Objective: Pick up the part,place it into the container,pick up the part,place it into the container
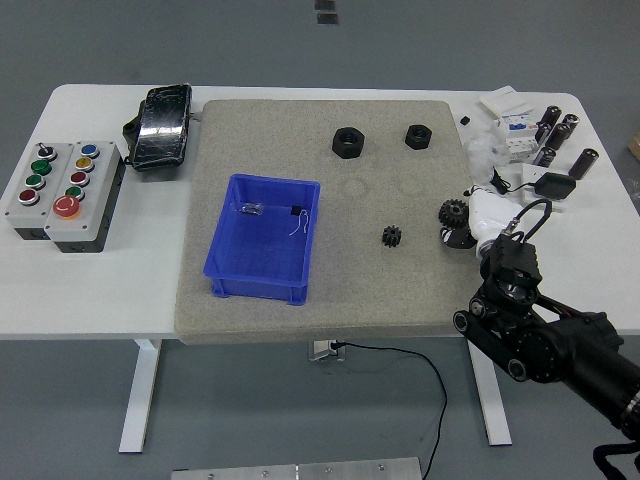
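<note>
right hand (478,222): close to 1 gear (455,213), held or not unclear | 1 loose gear (392,237) | 2 nuts (349,142) | 1 bin (262,238)

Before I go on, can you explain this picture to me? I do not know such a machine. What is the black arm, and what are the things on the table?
There is one picture, taken from a camera high on the robot, looking down over a white table. The black arm entering at the lower right is the robot's right arm; its white hand is at the edge of a grey mat, close to a black gear. I cannot tell whether it holds that gear. The left arm is not visible.

On the mat lie a blue container, a small black gear and two black nuts. On the left stand two button boxes.
</note>
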You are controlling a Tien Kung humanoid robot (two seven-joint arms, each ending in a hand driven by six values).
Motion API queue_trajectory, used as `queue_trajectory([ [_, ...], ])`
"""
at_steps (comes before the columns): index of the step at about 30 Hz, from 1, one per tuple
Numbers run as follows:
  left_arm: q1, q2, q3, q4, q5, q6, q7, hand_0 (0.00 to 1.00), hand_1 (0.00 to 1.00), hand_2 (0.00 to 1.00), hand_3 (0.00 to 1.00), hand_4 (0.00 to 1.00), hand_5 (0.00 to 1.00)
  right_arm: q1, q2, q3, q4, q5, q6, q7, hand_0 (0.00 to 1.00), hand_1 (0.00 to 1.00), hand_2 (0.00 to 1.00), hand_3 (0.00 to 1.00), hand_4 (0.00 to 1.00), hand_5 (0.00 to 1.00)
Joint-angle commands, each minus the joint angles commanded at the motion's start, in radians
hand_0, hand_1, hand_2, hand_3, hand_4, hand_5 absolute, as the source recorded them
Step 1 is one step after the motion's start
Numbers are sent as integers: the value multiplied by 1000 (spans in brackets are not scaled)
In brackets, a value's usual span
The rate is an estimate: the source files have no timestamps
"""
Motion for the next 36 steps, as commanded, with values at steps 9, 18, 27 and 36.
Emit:
queue_trajectory([
  [9,-1,-1,2,0,0,0,-1,627,552,530,607,673,369,2,8,-25,-20,23,-45,0,356,567,569,662,488,207],
  [18,-1,-1,4,0,-2,-1,-2,628,552,530,607,673,365,-2,14,-54,-27,44,-86,0,342,555,539,633,476,227],
  [27,-1,-2,7,0,-5,-1,-3,628,552,529,607,672,364,-11,5,-51,28,14,-132,0,340,550,531,626,479,233],
  [36,-1,-3,7,0,-5,0,-4,628,552,530,607,671,362,-19,-2,-68,151,-37,-164,0,335,546,527,620,490,256],
])
